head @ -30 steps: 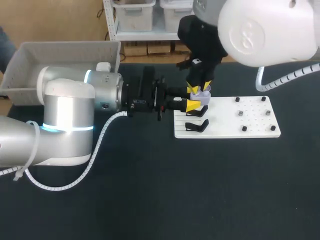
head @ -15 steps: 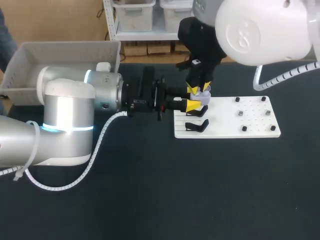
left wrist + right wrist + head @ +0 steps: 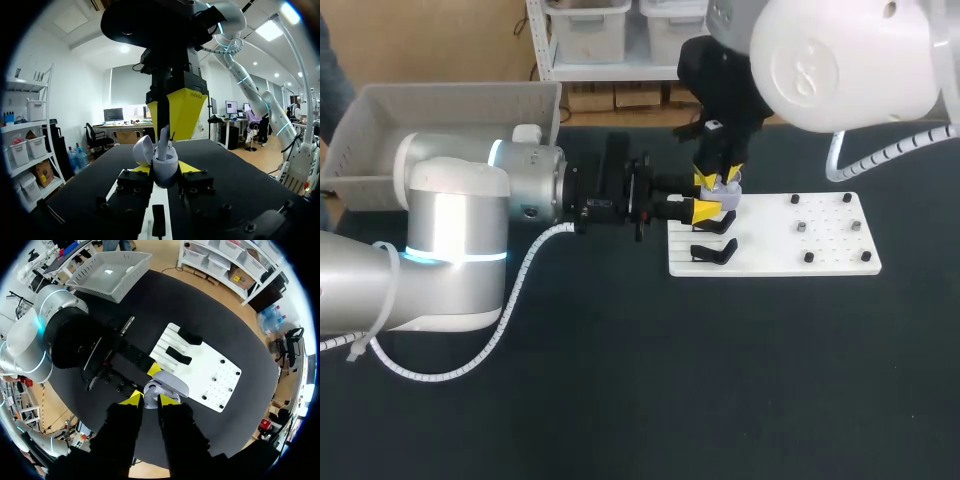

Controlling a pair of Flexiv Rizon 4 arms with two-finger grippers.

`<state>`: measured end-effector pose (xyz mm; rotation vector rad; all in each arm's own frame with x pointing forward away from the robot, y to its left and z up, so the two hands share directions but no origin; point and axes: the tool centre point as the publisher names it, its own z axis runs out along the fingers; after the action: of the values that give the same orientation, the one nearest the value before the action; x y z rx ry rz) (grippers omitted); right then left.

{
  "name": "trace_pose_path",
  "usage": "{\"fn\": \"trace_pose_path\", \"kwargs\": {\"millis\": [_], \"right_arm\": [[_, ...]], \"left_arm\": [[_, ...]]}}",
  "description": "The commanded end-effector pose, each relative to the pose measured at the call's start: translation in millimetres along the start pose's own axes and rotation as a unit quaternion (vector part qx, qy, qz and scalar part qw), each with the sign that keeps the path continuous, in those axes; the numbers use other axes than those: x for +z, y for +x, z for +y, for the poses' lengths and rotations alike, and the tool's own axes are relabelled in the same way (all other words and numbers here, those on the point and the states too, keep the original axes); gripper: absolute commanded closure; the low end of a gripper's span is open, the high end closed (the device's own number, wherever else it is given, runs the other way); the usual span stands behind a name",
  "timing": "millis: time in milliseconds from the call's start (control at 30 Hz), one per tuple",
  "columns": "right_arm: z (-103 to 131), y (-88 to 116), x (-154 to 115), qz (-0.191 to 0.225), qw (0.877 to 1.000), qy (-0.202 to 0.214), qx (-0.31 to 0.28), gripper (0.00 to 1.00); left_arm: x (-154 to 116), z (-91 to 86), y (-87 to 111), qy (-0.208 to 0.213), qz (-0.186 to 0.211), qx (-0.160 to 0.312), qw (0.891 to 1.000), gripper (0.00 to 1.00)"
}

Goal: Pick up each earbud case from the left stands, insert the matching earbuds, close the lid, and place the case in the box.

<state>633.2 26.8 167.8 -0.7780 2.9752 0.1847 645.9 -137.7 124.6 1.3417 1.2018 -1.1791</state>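
Plainly, the left hand (image 3: 708, 198) was clamped on the lavender earbud case (image 3: 165, 167), one yellow tip pressed to each side of it, and it held the case upright just above the left end of the white board (image 3: 770, 262). The case's lid (image 3: 143, 150) stood open, tipped back to one side. The right hand (image 3: 150, 401) came down from directly above the case, its fingers drawn close together, and in the left wrist view a slim white earbud (image 3: 164, 137) was pinched between their tips with its lower end inside the open case. The left arm reached in level across the dark counter (image 3: 620, 380) from its own side, while the right arm dropped in from the far right corner, so the two hands met at the case. On the board, just beside the held case, two black stands (image 3: 178, 355) lay one behind the other, and both looked empty in the right wrist view. Several small dark pegs (image 3: 802, 227) dotted the board's right half, well apart from the hands. The grey box (image 3: 450, 88) sat at the far left corner of the counter, well apart from the board and behind the left arm; I could not make out its contents.
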Motion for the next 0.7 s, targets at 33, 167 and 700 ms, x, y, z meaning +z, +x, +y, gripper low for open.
{"fn": "trace_pose_path", "kwargs": {"millis": [33,167,700], "right_arm": [[-0.7,-1.3,0.9,0.0,1.0,-0.001,-0.001,1.0],[-1.2,-2.6,1.8,0.001,1.0,-0.002,-0.001,1.0],[-0.7,-3.6,5.3,0.009,1.0,-0.003,-0.004,1.0]], "left_arm": [[0.5,0.3,0.1,-0.001,0.0,0.0,1.0,1.0],[0.5,0.3,0.1,-0.001,0.0,0.0,1.0,1.0],[0.5,0.3,0.1,-0.001,0.0,0.0,1.0,1.0]]}}
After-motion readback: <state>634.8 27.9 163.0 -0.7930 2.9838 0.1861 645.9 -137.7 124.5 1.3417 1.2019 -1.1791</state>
